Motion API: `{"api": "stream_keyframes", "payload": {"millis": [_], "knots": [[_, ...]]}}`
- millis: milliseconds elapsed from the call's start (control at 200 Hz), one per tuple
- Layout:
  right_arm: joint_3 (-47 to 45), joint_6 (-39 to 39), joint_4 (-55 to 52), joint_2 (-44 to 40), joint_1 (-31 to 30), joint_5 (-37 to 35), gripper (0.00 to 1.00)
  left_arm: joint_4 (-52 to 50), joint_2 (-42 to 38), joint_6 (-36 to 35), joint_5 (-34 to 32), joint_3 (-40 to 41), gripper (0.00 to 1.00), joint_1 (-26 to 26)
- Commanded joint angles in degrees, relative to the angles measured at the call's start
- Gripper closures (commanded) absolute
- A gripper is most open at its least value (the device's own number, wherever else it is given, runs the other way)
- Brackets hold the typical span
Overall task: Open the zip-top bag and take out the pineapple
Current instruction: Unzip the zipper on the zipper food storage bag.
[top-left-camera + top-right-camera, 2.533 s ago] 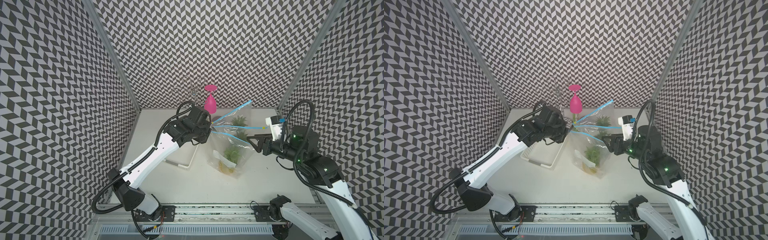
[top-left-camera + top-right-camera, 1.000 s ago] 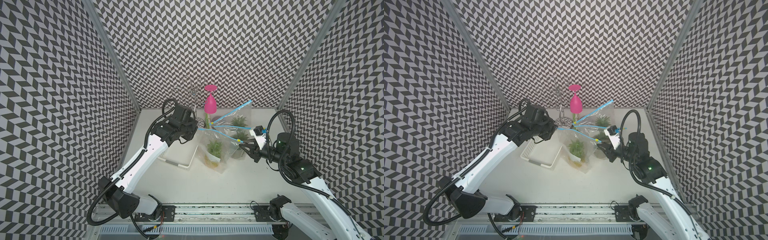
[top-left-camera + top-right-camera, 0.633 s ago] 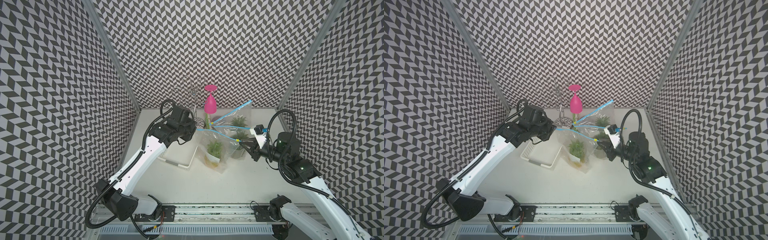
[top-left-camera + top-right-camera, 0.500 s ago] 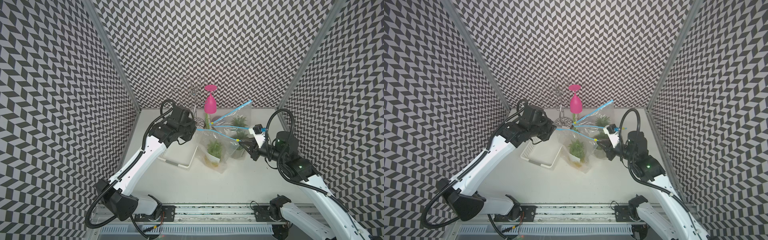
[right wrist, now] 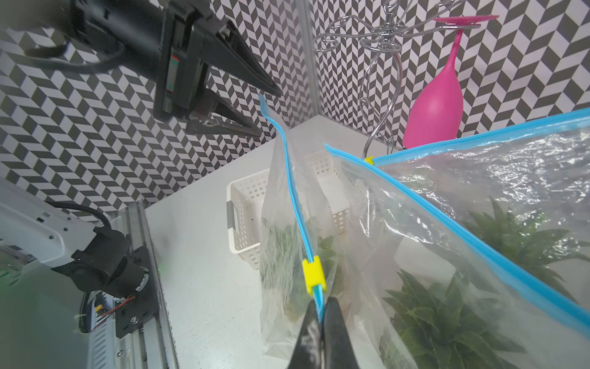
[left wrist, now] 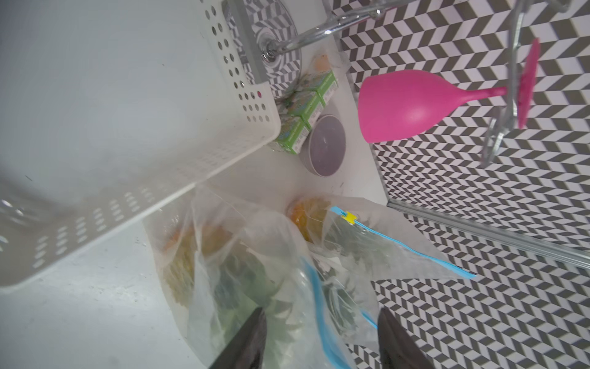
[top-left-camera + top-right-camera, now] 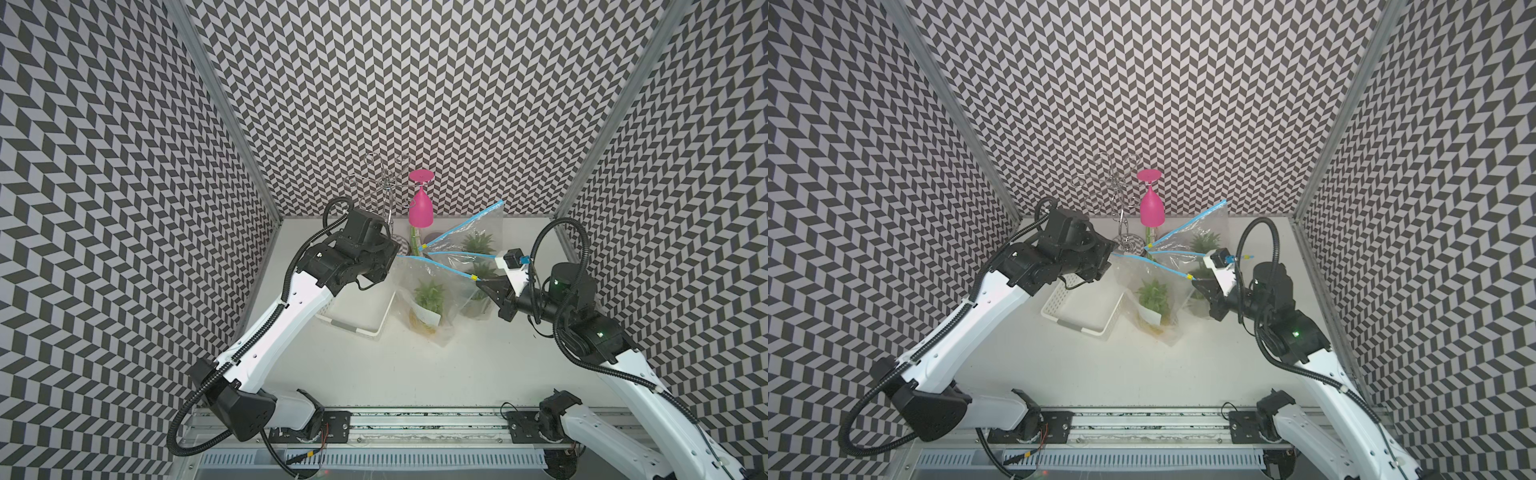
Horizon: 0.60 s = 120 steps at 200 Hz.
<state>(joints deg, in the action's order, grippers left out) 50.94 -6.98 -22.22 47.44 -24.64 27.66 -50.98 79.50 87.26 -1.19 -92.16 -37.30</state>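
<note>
The left gripper [image 5: 270, 114] is hovering with its jaws parted and holding nothing, its tips just beside the free upper corner of the zip-top bag [image 7: 419, 272]. Below it the white basket [image 7: 353, 328] is sitting left of centre on the table [image 7: 415, 374]. The bag is standing just right of the basket, near the middle of the surface toward the back edge, with the pineapple [image 7: 428, 291] resting upright inside it, leaves up. Its blue zip strip [image 5: 293, 198] is running as one taut line from that free corner down to the yellow slider [image 5: 313, 276]. Whether the track behind the slider is unlocked I cannot tell. The right gripper [image 5: 321, 306] is pinching the strip tightly just past the slider, jaws fully closed on it, and so is holding that end of the bag up. Further right and behind, two other bags [image 7: 478, 232] with similar fruit are leaning toward the back right corner. I am judging the opening step as under way, the fruit not yet reachable. Next, the left jaws are needing to close on one lip or the corner, then draw away from the right hand's anchor to spread the mouth without tipping the bag.
</note>
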Motion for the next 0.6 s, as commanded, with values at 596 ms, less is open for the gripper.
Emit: {"api": "stream_keyframes", "payload": {"millis": [596], "knots": [[-0.84, -14.12, 13.21, -3.30, -25.43, -32.70, 1.00, -11.03, 15.45, 13.46, 5.54, -24.47, 0.49, -18.60]]}}
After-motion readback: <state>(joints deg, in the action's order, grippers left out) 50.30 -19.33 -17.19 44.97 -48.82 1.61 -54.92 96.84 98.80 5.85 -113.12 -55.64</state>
